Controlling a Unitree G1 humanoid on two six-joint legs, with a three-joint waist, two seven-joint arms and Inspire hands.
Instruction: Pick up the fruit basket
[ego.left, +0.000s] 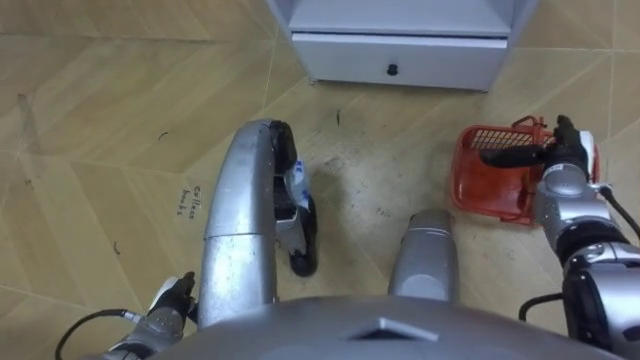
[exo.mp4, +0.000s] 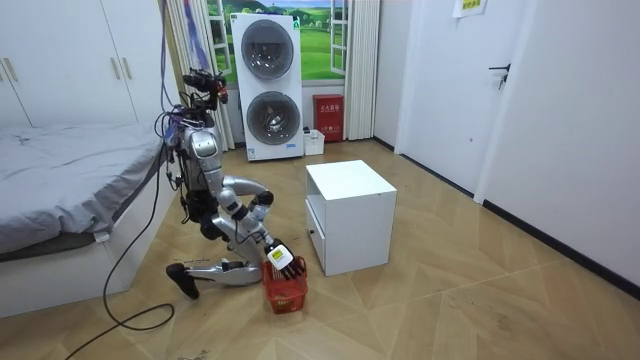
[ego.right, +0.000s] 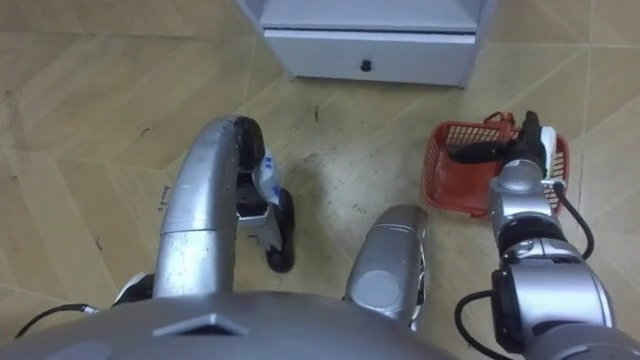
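On my head cameras the red mesh basket sits at the right of the frame, on the wooden floor. The right hand is at its right rim, reaching in over the open top. It is open and has not closed on the rim or the handle. The left hand shows in the lower left corner, low beside the robot's leg and well apart from the basket; it is open too.

Across the top of the eye views runs the bottom of a white cabinet, with its drawer shut and a small dark knob at the centre.

The room view gives me what the head cameras don't. The robot is down on the floor with its torso upright, between a bed at the frame's left and the cabinet at centre. The basket rests on the floor just off the cabinet's lower left corner, with the right arm stretched down to it. Two stacked washing machines stand against the back wall.
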